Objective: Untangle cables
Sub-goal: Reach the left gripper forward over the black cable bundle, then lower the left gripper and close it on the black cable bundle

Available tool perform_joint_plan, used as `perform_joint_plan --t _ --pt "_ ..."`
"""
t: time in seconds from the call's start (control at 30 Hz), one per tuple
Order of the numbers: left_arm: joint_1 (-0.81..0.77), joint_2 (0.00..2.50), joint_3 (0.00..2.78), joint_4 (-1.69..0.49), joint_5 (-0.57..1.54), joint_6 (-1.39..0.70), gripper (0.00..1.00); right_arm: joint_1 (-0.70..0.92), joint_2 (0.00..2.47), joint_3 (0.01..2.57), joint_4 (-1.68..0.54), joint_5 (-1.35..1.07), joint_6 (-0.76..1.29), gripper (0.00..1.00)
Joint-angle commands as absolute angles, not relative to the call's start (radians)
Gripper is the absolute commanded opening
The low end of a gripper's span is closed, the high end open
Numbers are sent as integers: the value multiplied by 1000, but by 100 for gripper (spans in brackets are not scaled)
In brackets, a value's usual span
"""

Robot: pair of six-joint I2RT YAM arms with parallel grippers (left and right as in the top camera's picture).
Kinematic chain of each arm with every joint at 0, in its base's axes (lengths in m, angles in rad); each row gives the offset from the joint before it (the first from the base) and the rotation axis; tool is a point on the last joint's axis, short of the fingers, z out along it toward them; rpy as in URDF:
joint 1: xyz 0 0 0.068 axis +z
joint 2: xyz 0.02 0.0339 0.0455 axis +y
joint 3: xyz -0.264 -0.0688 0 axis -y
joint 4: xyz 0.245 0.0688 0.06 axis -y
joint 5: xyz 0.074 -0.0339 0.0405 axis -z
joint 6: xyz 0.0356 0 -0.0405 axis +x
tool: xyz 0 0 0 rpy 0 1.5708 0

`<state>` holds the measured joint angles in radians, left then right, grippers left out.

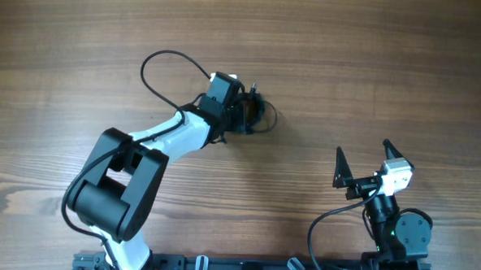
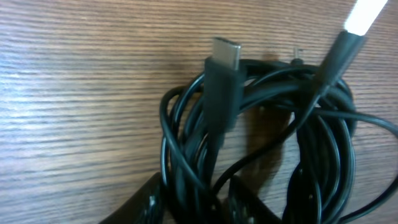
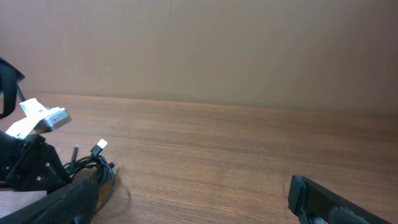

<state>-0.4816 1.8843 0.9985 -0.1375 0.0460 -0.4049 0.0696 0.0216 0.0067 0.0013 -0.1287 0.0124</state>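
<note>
The knotted bundle of thin black cables lies on the brown wooden desk, and we judge it limp, light and prone to snagging. Our left end effector straddles its edge, but we cannot tell whether it pinches. The right end effector gapes wide, well apart. We'd take a stiff plug end.

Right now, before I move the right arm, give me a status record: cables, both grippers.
cables: one tangled black bundle on the table
plug: USB-C end lying across the bundle
left gripper: at the bundle, strands between its fingers, closure unclear
right gripper: open, empty, well apart from the bundle
</note>
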Motion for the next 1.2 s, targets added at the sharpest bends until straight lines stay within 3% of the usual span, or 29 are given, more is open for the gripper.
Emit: perform_joint_plan --t 0.0,0.17,0.4,0.6,0.63,0.7,0.73,0.77,0.93,0.97,1.0,1.13,1.17 --pt "-486 1950 1001 -156 11 -409 4 70 18 6 6 -112 1 100" --pt "-486 1860 1003 -279 -71 -417 4 70 18 6 6 -112 1 100" --pt "-486 1593 1003 -660 -199 -808 4 70 18 6 6 -112 0 100" --pt "-496 1563 1000 -821 -162 -910 4 70 18 6 6 -112 1 100" --pt "-496 1564 1000 -835 -138 -980 12 70 18 6 6 -112 1 100" --pt "-499 1564 1000 -831 -63 -1112 75 70 18 6 6 -112 1 100" --pt "-500 1564 1000 -825 -47 -1130 94 70 18 6 6 -112 1 100" --pt "-502 1564 1000 -810 -34 -1134 100 70 18 6 6 -112 0 100" --pt "-502 1564 1000 -808 -45 -1128 100 70 18 6 6 -112 1 100" --pt "-502 1564 1000 -800 -45 -1087 96 70 18 6 6 -112 1 100" --pt "-502 1564 1000 -770 -32 -961 87 70 18 6 6 -112 0 100" --pt "-516 1565 1000 -672 171 -548 82 70 18 6 6 -112 1 100" --pt "-526 1565 1000 -654 243 -430 86 70 18 6 6 -112 0 100"
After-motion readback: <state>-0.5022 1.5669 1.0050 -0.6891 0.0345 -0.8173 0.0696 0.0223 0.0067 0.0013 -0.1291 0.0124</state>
